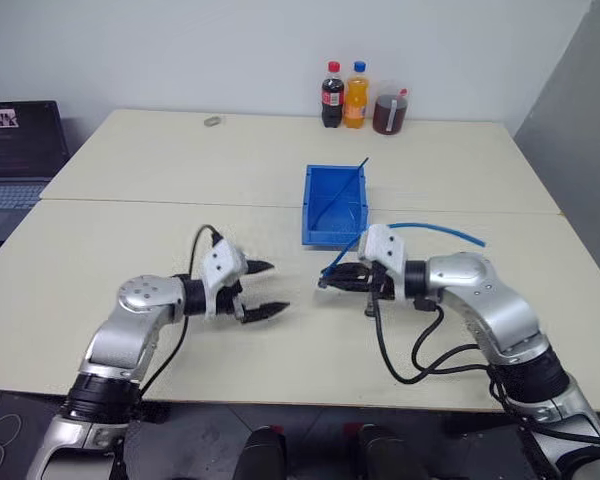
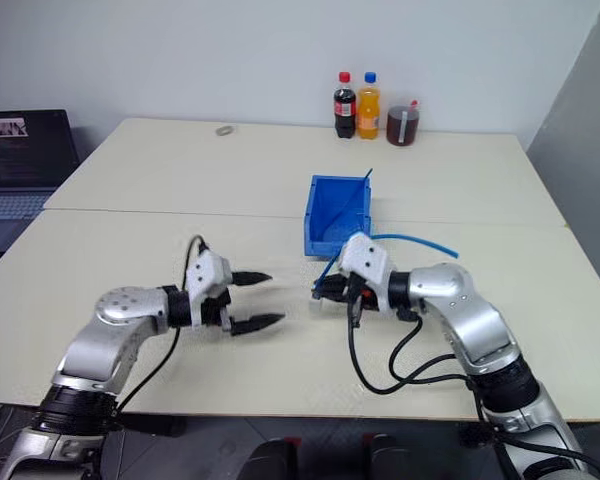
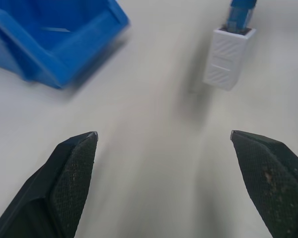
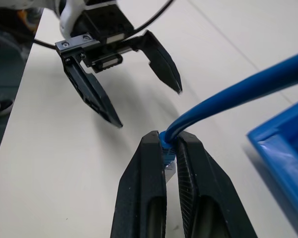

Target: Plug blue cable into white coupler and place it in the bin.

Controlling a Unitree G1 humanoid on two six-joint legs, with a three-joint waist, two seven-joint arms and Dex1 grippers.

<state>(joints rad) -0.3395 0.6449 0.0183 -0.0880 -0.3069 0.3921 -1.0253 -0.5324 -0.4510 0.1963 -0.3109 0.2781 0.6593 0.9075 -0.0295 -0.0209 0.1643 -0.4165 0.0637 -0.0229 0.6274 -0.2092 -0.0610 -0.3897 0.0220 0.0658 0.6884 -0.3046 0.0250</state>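
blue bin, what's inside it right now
Inside the blue bin only a thin dark straight cable can be seen, leaning up past the far rim. The near wall hides part of the floor, so that part cannot be checked.

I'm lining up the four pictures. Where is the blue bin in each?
Left eye view: bin mid-table, just beyond the right gripper.
Right eye view: bin likewise.
Left wrist view: bin ahead of the open left gripper, apart from the white coupler.
Right wrist view: bin beside the gripped blue cable.
Shared landmark: the blue cable.
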